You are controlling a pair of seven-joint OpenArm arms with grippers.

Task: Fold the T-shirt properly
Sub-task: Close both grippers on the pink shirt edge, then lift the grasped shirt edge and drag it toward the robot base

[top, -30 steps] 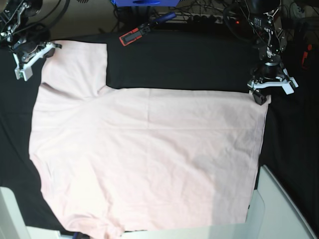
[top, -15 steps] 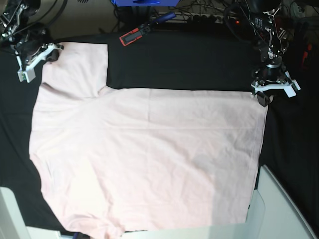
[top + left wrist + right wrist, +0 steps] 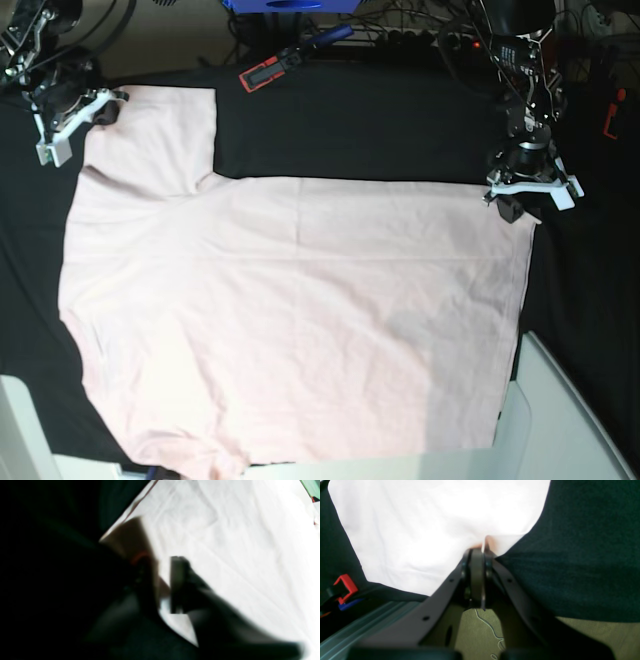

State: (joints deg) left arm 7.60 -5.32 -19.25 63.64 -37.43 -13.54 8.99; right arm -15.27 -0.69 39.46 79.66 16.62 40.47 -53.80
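The pale pink T-shirt (image 3: 290, 320) lies spread flat, plain side up, on the black cloth (image 3: 350, 130). My right gripper (image 3: 105, 105) is at the far left sleeve corner. In the right wrist view this gripper (image 3: 483, 551) is shut, pinching a small fold of the T-shirt (image 3: 432, 517). My left gripper (image 3: 508, 205) sits at the shirt's far right hem corner. In the blurred left wrist view, that gripper (image 3: 160, 560) has its jaws drawn close together, with the raised corner of the T-shirt (image 3: 225, 530) between them.
A red and black tool (image 3: 268, 70) lies at the cloth's far edge, with a blue box (image 3: 290, 5) and cables behind it. Pale frame parts stand at the front right (image 3: 570, 420) and front left (image 3: 20, 430). A red clip (image 3: 343, 587) sits near the right arm.
The left gripper's jaws are closing from about half open onto the hem corner and have shifted slightly left. The right gripper has stayed shut on the sleeve corner, barely moving.
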